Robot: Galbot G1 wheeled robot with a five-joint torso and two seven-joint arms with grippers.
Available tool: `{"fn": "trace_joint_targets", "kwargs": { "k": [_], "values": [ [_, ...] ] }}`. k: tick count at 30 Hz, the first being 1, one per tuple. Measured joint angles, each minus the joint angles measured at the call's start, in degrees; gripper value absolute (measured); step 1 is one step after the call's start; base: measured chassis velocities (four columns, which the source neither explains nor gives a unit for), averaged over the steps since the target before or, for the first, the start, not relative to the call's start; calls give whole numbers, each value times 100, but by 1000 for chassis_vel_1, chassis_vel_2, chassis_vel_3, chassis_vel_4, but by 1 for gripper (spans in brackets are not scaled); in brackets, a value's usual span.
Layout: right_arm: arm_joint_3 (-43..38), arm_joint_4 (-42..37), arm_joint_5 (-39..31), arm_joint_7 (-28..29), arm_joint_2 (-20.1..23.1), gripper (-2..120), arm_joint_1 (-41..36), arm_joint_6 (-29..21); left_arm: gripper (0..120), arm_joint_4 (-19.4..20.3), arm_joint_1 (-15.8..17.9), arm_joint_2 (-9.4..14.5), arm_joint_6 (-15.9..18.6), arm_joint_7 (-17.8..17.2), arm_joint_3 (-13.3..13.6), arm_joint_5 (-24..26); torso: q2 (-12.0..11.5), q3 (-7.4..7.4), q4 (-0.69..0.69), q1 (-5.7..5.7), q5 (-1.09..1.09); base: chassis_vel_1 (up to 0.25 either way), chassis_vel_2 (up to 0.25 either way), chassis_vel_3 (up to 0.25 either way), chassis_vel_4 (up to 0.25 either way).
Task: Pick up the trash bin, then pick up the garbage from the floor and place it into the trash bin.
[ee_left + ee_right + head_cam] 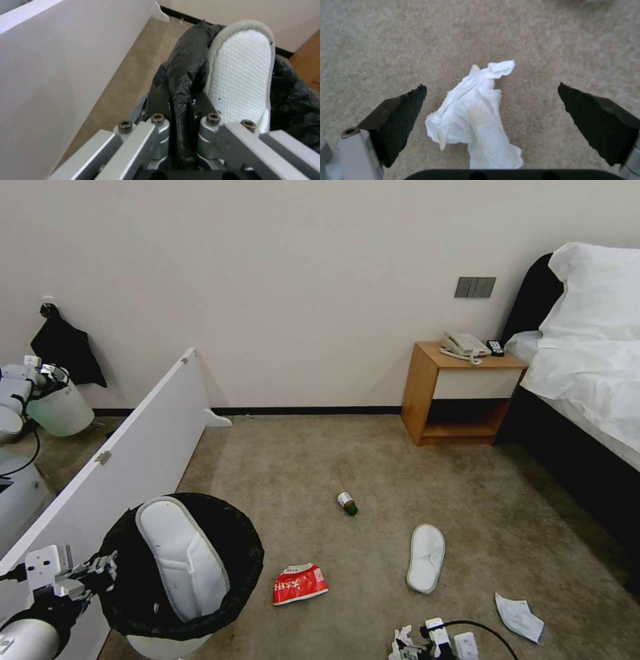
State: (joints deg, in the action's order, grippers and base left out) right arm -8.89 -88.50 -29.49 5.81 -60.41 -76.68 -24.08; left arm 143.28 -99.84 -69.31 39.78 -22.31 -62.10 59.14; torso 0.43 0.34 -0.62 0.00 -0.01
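The trash bin [133, 607], white with a black bag over its rim, hangs at the lower left of the head view. My left gripper [100, 568] is shut on its bagged rim [181, 75]. A white slipper [183, 560] stands inside the bin. My right gripper [491, 86] is low over the carpet at the bottom of the head view [433, 645], open, with a crumpled white tissue wad [476, 117] lying between its fingers, untouched. On the floor lie a second slipper [426, 557], a red-white packet [299, 584], a green-capped bottle [346, 503] and a pale face mask [519, 617].
A long white board [147, 447] leans along the left, close beside the bin. A pale unlined bucket [61, 410] sits behind it. A wooden nightstand [460, 393] and the bed [587, 373] stand at the right. Open carpet lies in the middle.
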Motion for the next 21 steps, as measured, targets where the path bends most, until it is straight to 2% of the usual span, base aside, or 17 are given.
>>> {"fn": "trace_joint_targets", "kwargs": {
  "k": [10,12,13,15,17,18,19,21],
  "values": [
    [116,16,-30,119,-34,99,-8,-148,5,0,0,6,3,-5,5,-1,0,-1,-1,0,0,0,0,0,0],
    [109,14,-27,121,-32,90,-27,-150,5,0,-12,9,4,-7,5,13,0,0,0,0,0,0,0,0,0],
    [109,14,-27,121,-32,90,-27,-150,5,0,-12,9,4,-7,5,13,0,0,0,0,0,0,0,0,0],
    [105,14,-25,121,-30,79,-39,-150,5,0,-19,11,5,-10,1,24,0,0,0,0,0,0,0,0,0],
    [100,12,-25,121,-29,76,-45,-150,5,0,-27,11,5,-10,-7,27,0,0,0,0,1,0,0,0,0],
    [92,6,-26,121,-29,69,-51,-150,5,-1,-39,11,6,-11,-15,32,0,0,0,0,1,0,0,0,0],
    [92,6,-26,121,-29,69,-51,-150,5,-1,-39,11,6,-11,-15,32,0,0,0,0,1,0,0,0,0],
    [84,3,-27,122,-27,57,-61,-151,5,-1,-50,11,7,-11,-21,37,0,-1,0,0,1,0,0,0,0]
  ]
}}
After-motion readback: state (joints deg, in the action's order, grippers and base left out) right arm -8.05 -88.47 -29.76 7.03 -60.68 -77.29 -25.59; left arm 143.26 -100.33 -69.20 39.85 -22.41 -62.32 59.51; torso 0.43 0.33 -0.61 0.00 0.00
